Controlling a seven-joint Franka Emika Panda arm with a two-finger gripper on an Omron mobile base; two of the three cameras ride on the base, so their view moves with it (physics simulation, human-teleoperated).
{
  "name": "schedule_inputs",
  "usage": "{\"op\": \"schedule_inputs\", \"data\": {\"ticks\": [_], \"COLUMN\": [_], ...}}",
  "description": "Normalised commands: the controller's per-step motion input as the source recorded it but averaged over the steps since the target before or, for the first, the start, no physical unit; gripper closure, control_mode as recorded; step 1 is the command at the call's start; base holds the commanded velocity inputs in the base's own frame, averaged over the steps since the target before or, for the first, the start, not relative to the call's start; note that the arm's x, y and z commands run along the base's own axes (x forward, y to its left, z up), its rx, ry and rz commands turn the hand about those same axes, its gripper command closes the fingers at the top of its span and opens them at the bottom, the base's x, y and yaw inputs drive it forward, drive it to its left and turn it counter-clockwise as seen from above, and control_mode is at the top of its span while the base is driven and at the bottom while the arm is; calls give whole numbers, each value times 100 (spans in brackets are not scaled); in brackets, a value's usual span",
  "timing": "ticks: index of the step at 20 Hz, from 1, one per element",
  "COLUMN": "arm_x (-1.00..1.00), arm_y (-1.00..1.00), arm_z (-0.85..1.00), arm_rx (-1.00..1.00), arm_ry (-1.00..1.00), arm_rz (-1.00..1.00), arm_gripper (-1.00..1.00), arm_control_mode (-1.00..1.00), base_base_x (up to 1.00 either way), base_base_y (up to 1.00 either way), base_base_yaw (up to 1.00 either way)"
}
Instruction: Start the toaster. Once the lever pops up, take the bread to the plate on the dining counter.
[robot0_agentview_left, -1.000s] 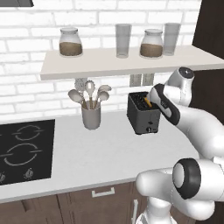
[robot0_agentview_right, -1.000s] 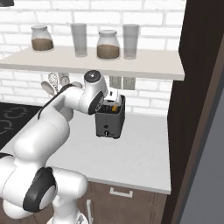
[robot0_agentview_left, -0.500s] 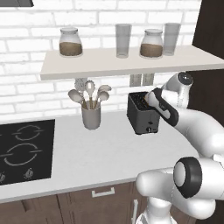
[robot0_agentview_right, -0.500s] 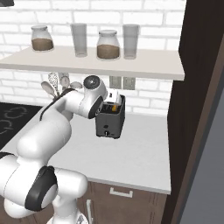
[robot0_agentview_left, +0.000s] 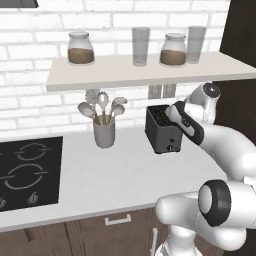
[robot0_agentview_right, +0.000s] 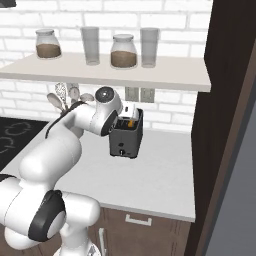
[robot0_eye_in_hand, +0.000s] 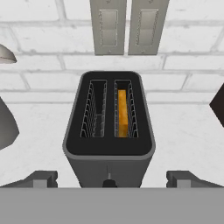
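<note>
The dark toaster (robot0_agentview_left: 162, 134) (robot0_agentview_right: 126, 141) (robot0_eye_in_hand: 109, 131) stands on the worktop against the brick wall. The bread (robot0_eye_in_hand: 123, 113) sits deep in its right-hand slot and looks orange; a bit of it also shows from the right (robot0_agentview_right: 131, 123). A small lever (robot0_eye_in_hand: 108, 181) shows on the toaster's near face. My gripper (robot0_eye_in_hand: 111, 179) hangs over the toaster's near end, open, with one fingertip on each side and nothing between them. From the left the hand (robot0_agentview_left: 186, 121) is at the toaster's right top edge. The plate and the dining counter are out of view.
A grey utensil cup (robot0_agentview_left: 104, 132) stands left of the toaster and a black hob (robot0_agentview_left: 27, 170) lies further left. A shelf (robot0_agentview_left: 140, 72) with jars and glasses runs low above the toaster. Two wall sockets (robot0_eye_in_hand: 124, 26) are behind it. A dark tall cabinet (robot0_agentview_right: 230, 125) bounds the right.
The hand has shifted slightly over the toaster and its jaws have spread a little wider. The toaster and bread have stayed put.
</note>
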Motion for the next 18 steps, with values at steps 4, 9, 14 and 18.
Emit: {"op": "schedule_inputs", "data": {"ticks": [4, 9, 14, 18], "arm_x": [0, 0, 0, 0], "arm_y": [0, 0, 0, 0], "arm_z": [0, 0, 0, 0], "arm_rx": [0, 0, 0, 0], "arm_ry": [0, 0, 0, 0], "arm_rz": [0, 0, 0, 0], "arm_gripper": [-100, -100, -100, -100], "arm_control_mode": [-100, -100, -100, -100], "base_base_x": [0, 0, 0, 0], "base_base_y": [0, 0, 0, 0], "base_base_yaw": [0, 0, 0, 0]}}
